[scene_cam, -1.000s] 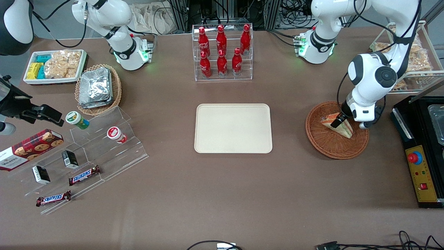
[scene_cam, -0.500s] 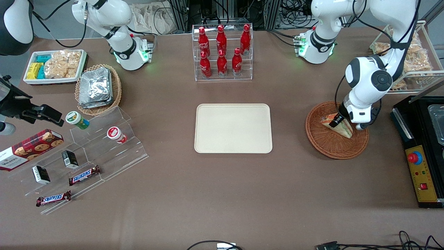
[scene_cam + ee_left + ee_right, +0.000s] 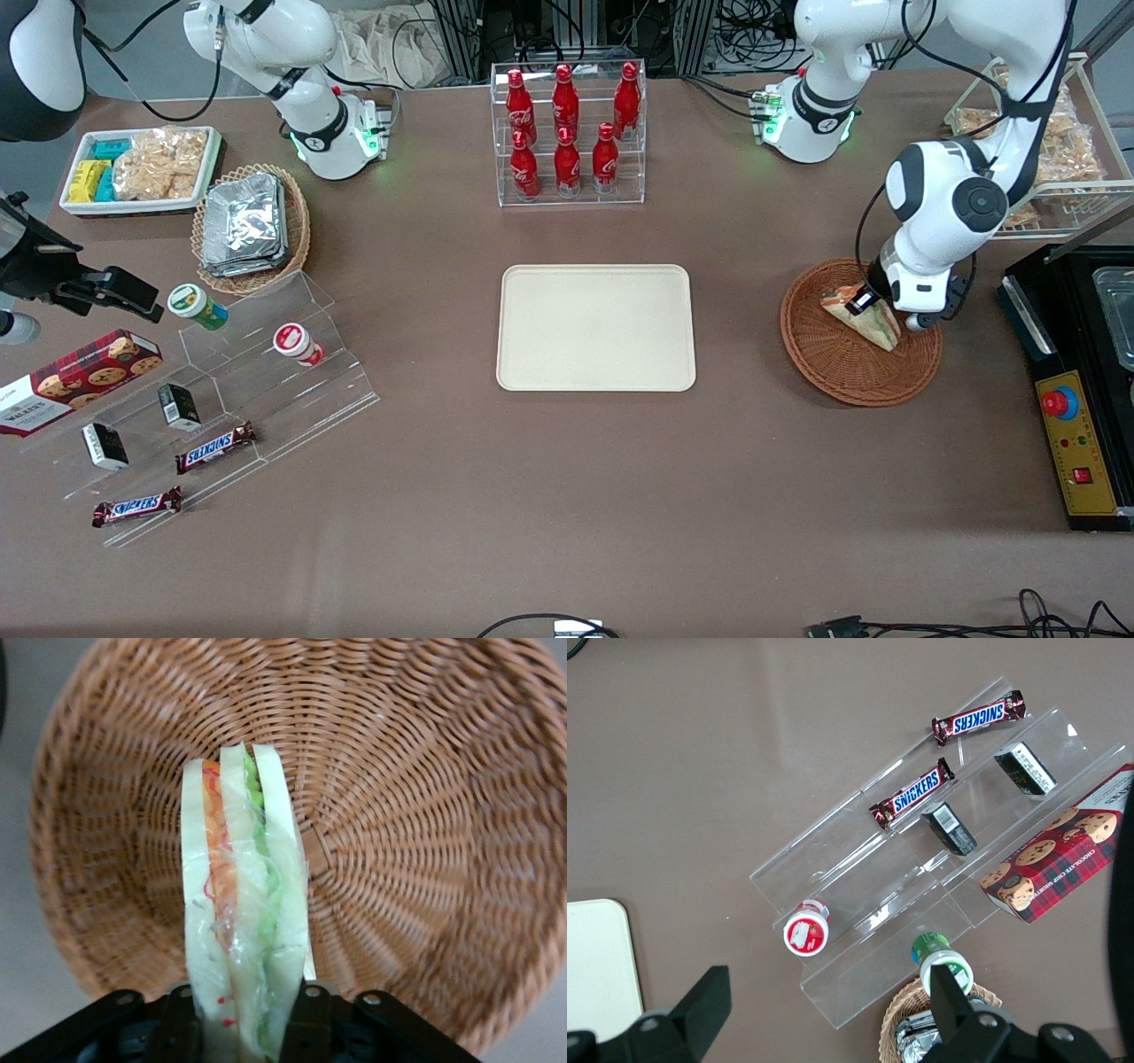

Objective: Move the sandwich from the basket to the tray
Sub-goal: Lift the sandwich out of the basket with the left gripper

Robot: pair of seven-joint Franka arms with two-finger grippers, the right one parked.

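**Sandwich gripped, not yet out of basket**

Tray (image 3: 595, 328) bare, mid-worktop, so transfer's still to do. Hand (image 3: 244, 1028) is clamped on the sandwich (image 3: 241, 930), fingers pinching both bread faces, over the basket (image 3: 425, 815). Lift and carry are left. Sandwich: clear wrap, white bread, orange and green filling showing.

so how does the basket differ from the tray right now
The basket is round, reddish-brown woven wicker; the tray is a flat rectangular cream plastic one. The basket holds the sandwich, with the gripper shut on it; the tray holds nothing. The basket looks smaller than the tray. Both sit on the brown table.
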